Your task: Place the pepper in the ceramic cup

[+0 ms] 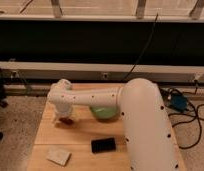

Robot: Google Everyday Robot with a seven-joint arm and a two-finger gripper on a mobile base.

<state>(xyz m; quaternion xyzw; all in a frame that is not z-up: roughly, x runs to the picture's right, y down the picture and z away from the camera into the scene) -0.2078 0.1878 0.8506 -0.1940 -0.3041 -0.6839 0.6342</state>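
Observation:
My white arm reaches left across the wooden table [45, 135]. The gripper [64, 118] hangs down from the arm's left end, just above the table's left part. A small dark-red pepper [68, 120] shows right at the gripper's tip, close to the tabletop. It is not held but lying there. A small white rounded shape [64, 83] shows at the arm's end. It is part of the arm's wrist.
A wide green bowl [104, 113] stands mid-table, partly hidden by the arm. A black phone-like slab [103, 145] and a pale flat piece [59, 156] lie near the front. Cables and a blue object [178, 102] lie on the floor to the right.

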